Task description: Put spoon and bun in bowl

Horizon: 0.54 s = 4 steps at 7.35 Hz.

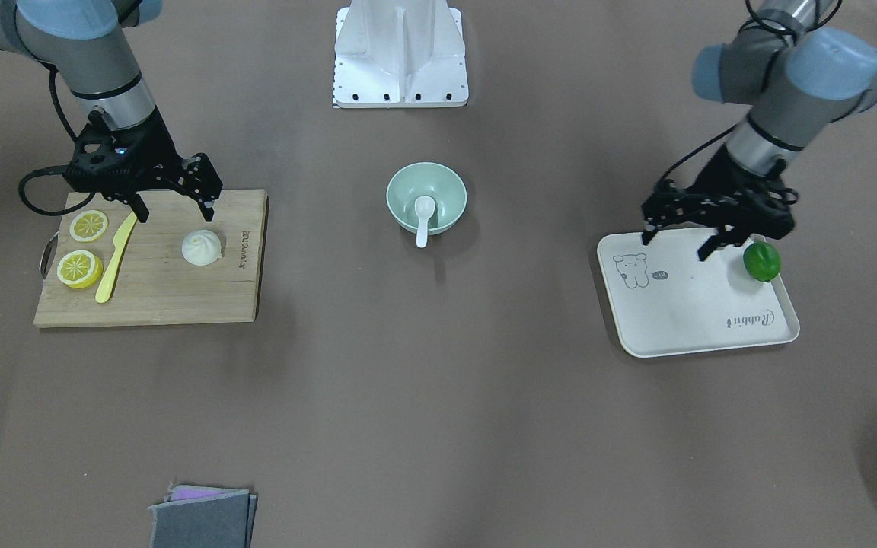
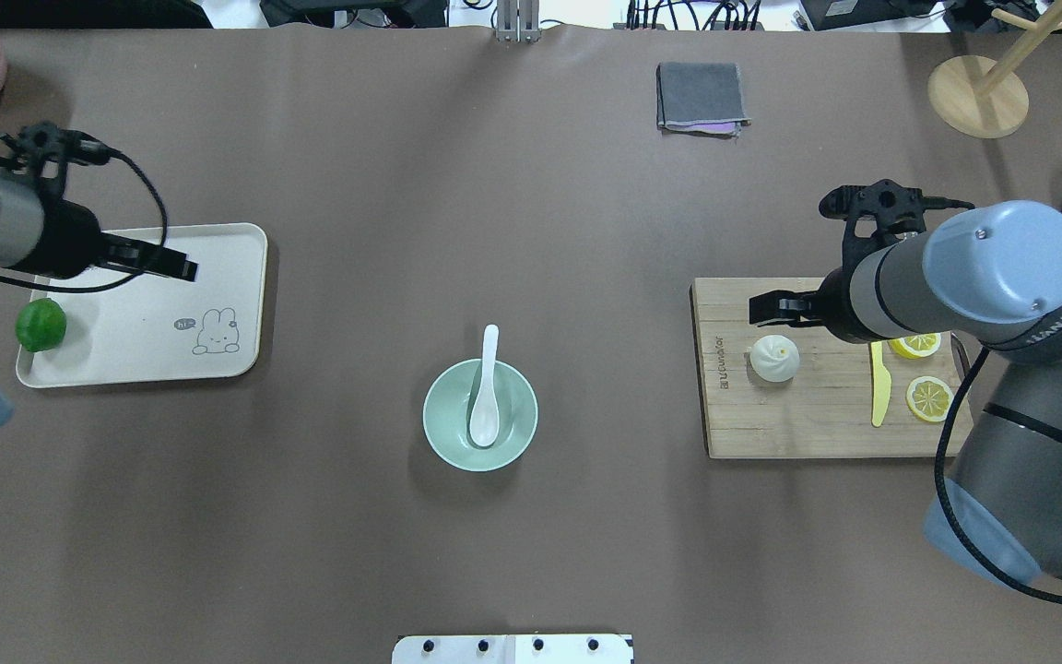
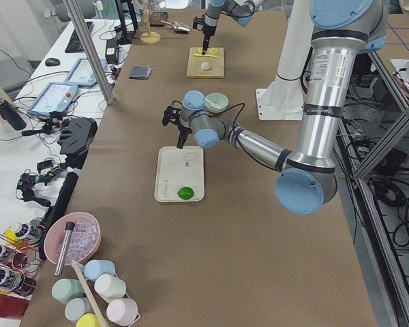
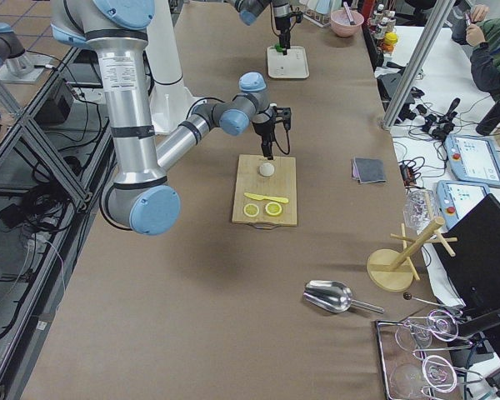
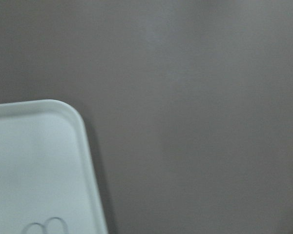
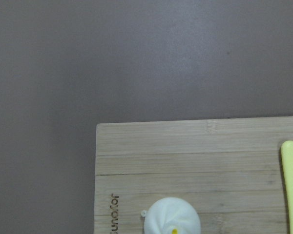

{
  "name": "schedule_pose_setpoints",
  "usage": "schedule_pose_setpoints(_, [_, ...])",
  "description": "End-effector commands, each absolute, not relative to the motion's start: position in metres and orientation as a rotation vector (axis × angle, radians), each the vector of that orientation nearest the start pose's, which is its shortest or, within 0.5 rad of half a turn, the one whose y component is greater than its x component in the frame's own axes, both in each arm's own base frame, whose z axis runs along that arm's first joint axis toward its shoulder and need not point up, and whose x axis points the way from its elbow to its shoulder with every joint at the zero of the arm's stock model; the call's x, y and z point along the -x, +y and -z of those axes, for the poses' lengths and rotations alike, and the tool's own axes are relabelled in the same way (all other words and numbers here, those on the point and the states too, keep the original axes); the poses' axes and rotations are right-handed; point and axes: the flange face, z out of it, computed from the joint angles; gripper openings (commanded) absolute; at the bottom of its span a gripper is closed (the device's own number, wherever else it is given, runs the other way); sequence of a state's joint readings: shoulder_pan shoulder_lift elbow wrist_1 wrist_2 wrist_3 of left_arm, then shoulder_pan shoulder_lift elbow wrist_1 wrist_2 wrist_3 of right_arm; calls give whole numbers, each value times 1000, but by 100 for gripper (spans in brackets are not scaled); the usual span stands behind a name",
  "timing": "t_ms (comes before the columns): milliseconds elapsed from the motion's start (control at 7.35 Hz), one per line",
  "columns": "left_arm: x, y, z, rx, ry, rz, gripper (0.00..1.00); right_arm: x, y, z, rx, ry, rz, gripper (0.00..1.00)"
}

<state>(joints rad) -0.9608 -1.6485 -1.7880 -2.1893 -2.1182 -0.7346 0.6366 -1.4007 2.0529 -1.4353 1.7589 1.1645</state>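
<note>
Looking first at the right pincer (image 1: 176, 215): spread wide, pinching nothing, hung in the air over the wooden cutting board (image 1: 180, 297). Just beneath it and a little to one side, untouched, the bun (image 1: 201, 247), sitting pleats-up on the board (more than half of it caught at the bottom of the right wrist view). Farther along the board on the pincer's other side, a yellow knife (image 1: 115, 259) and two lemon slices (image 1: 88, 225), all lying flat and apart from the bun.

Turning to the left pincer (image 1: 676, 245): likewise spread, gripping nothing, poised above the white tray (image 1: 682, 312). Right beside it, resting on the tray near the rim, a green lime (image 1: 761, 261), not touched.

Between the two pincers and well apart from both, out on the brown surface (image 1: 438, 396), the mint-green bowl (image 1: 446, 190). Already inside it, the spoon (image 1: 423, 217): scoop down in the bowl's hollow, handle leaning on the rim and sticking out past it on the side away from the robot's base.

Well beyond the right pincer, toward the operators' edge of the surface, a folded grey cloth (image 1: 202, 517).
</note>
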Motion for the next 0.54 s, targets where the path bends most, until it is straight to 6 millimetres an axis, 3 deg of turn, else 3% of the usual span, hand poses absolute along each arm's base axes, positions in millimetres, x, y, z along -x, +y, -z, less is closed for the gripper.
schedule_pose_setpoints(0, [-126,-476,-522,-449,813,-258,100,392,-380,-346,-257,-706,-134,100])
schedule_pose_setpoints(272, [-117,-471,-529,-441,816,-250,100,409,-382,-376,-315,-609,-131,97])
schedule_pose_setpoints(408, [-117,-471,-530,-438,814,-247,100,413,-383,-380,-316,-600,-130,88])
